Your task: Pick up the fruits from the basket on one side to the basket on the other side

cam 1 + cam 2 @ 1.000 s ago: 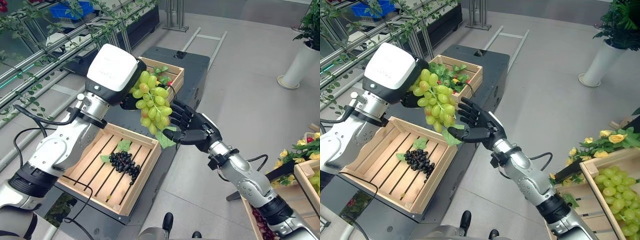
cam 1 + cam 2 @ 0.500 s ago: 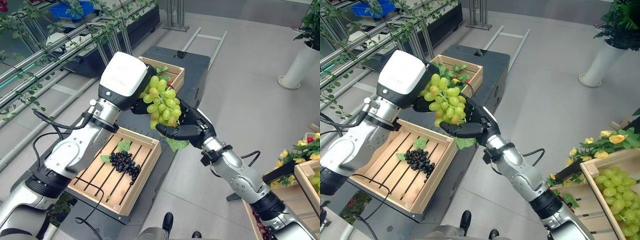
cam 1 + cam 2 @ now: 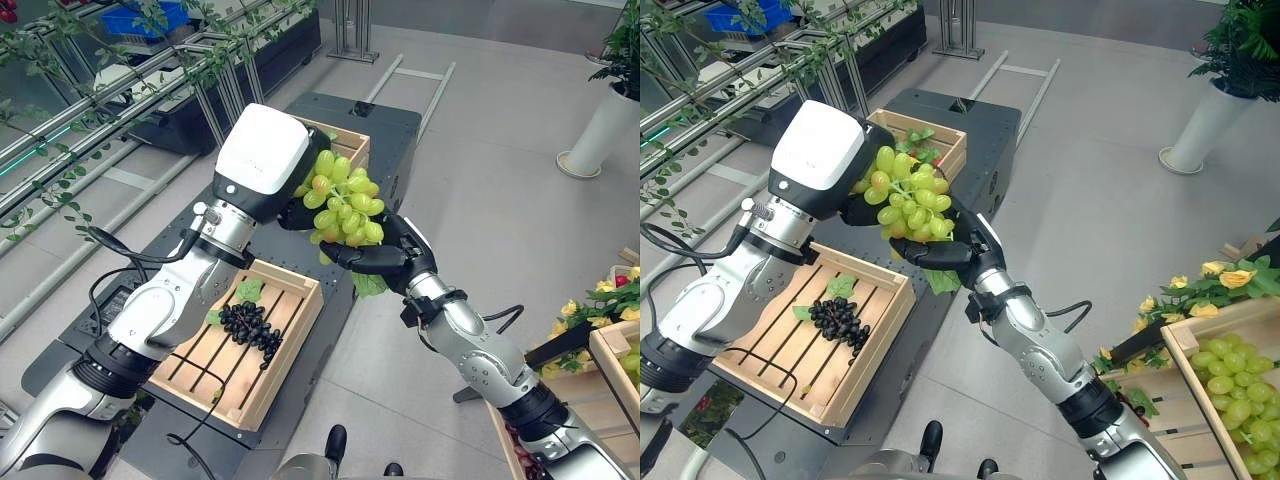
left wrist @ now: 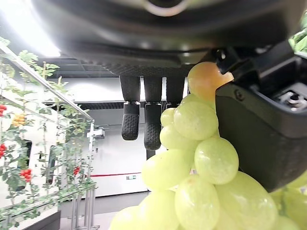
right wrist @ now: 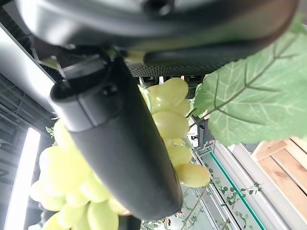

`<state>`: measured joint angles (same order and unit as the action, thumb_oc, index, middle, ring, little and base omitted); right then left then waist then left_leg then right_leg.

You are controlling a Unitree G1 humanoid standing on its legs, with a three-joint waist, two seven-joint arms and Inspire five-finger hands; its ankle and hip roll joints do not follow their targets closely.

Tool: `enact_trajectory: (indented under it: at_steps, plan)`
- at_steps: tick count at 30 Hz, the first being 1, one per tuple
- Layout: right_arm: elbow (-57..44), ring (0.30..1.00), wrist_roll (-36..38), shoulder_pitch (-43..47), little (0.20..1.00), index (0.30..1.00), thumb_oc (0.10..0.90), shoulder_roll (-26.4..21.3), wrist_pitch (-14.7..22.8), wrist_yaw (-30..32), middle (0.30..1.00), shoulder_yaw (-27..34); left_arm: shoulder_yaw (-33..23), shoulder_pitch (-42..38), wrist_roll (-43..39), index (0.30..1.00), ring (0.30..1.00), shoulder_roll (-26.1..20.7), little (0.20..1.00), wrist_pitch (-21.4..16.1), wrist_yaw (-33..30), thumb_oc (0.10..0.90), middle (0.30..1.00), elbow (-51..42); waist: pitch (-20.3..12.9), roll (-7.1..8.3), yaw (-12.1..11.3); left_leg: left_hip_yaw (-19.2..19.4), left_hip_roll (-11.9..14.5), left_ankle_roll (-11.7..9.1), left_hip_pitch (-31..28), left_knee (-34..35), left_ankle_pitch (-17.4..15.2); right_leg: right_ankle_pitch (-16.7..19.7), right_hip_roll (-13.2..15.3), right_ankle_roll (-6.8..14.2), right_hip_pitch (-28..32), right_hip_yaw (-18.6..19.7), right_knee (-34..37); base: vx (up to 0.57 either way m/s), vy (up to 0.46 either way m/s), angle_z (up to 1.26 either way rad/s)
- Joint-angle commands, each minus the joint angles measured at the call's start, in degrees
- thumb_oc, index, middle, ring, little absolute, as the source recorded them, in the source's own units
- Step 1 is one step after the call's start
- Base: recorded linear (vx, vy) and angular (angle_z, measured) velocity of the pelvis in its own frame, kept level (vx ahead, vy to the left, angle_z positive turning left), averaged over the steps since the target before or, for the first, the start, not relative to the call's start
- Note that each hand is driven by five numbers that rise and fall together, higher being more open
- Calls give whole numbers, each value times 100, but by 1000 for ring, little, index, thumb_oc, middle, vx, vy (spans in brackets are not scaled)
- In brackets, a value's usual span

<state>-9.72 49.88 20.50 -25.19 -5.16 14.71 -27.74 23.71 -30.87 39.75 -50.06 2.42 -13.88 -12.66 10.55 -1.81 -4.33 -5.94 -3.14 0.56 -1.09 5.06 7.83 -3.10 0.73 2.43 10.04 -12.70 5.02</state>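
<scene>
A bunch of green grapes (image 3: 345, 205) hangs in the air between my two hands, above the dark cart (image 3: 400, 125). My left hand (image 3: 296, 213), under its white wrist cover, grips the top of the bunch; in the left wrist view the grapes (image 4: 201, 177) sit between thumb and fingers (image 4: 144, 122). From below, my right hand (image 3: 400, 262) cups the bunch, its thumb (image 5: 120, 158) lying across the grapes (image 5: 168, 120). Below lies a wooden crate (image 3: 290, 345) holding black grapes (image 3: 250, 328). A second crate (image 3: 350, 145) with fruit stands farther back.
At the lower right stand more crates with green grapes (image 3: 1230, 390) and yellow flowers (image 3: 1220, 275). A white planter (image 3: 595, 130) stands at the far right. A railing with vines (image 3: 120, 80) runs along the left. Grey floor lies to the cart's right.
The left hand has carried the grape bunch to the right. The right hand, earlier spread beside the bunch, is still spread and now cups it from below.
</scene>
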Motion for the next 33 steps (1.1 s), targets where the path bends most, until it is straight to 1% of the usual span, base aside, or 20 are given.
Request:
enact_trajectory:
  at_steps: [1,2,3,4,5,12,15,17,20,22,23,24,25,29,33]
  plan:
    - [-885,900,-92,363,900,900,800,301,579,77,900,213,-186,-496,133,300,300,175,300,-202,-119,400,300,-270,-762,182,-49,335,-72,-74,-391,-6,-900,167,184,263,-347,207,-61,0,0,0]
    - [-883,646,-69,342,646,646,631,280,608,69,646,206,-167,-496,139,300,300,161,300,-207,-77,400,300,-279,-761,181,-44,339,-71,-74,-394,-6,-902,171,184,264,-344,205,-57,0,0,0]
    - [-886,516,-60,337,516,516,544,273,614,70,516,207,-156,-494,143,300,300,153,300,-204,-62,400,300,-286,-761,180,-42,341,-69,-75,-396,-6,-903,171,185,266,-342,205,-58,0,0,0]
    - [-893,432,-49,316,432,432,488,262,623,50,432,215,-131,-488,184,300,300,141,300,-217,61,400,300,-312,-763,180,-38,346,-68,-75,-404,-6,-905,171,186,268,-337,204,-61,0,0,0]
    - [-891,300,-49,302,300,300,400,260,630,43,300,218,-107,-489,178,300,300,129,300,-218,95,400,300,-308,-762,177,-33,350,-68,-74,-407,-6,-907,172,187,273,-337,204,-64,0,0,0]
    - [-874,300,-44,236,300,300,400,199,739,-32,300,219,-37,-419,196,300,300,49,300,-273,252,400,300,-253,-773,165,-26,366,-68,-67,-396,-6,-904,194,189,283,-342,221,-37,0,0,0]
    - [-890,300,-50,215,300,300,400,184,740,-49,300,221,-12,-409,205,300,300,12,300,-252,329,400,300,-235,-777,160,-16,374,-61,-70,-392,-6,-904,205,188,287,-350,227,-30,0,0,0]
    - [-862,300,-43,177,300,300,400,167,760,-61,300,236,31,-396,236,300,300,-35,300,-223,533,400,300,-202,-781,159,-9,382,-54,-71,-385,-6,-900,210,191,292,-359,232,-32,0,0,0]
    - [-825,300,-68,146,300,300,400,153,774,-78,300,246,68,-362,242,300,300,-52,300,-206,566,400,300,-134,-776,156,-2,388,-49,-70,-381,-6,-893,215,194,294,-366,233,-33,0,0,0]
    - [-813,300,-99,119,300,300,400,143,800,-73,300,253,76,-343,230,441,441,-79,441,-173,606,494,441,-76,-775,155,0,396,-47,-65,-379,-6,-897,214,194,295,-367,236,-27,0,0,0]
    - [-803,300,-118,101,300,300,400,142,798,-82,300,263,72,-326,205,686,686,-95,686,-155,640,657,686,-42,-777,153,2,400,-45,-66,-378,-6,-895,217,194,297,-369,238,-28,0,0,0]
    - [-801,300,-124,98,300,300,400,142,797,-82,300,265,71,-323,200,775,775,-98,775,-150,645,717,775,-37,-777,153,3,400,-45,-66,-378,-6,-895,218,194,297,-370,239,-28,0,0,0]
    - [-797,300,-130,82,300,300,400,130,795,-94,300,290,57,-296,210,900,900,-101,900,-141,632,800,900,-18,-777,152,7,401,-43,-66,-378,-6,-894,218,192,297,-373,239,-31,0,0,0]
    - [-790,300,-216,-45,300,300,400,60,803,-93,300,424,-140,-65,41,900,900,-168,900,21,712,800,900,75,-768,150,10,416,-36,-61,-369,-6,-890,225,185,302,-390,255,-30,0,0,0]
    - [-809,300,-252,-153,300,300,400,-2,824,-76,300,556,-332,160,-180,900,900,-190,900,42,657,800,900,213,-768,149,18,426,-33,-55,-368,-6,-890,226,180,302,-395,266,-29,0,0,0]
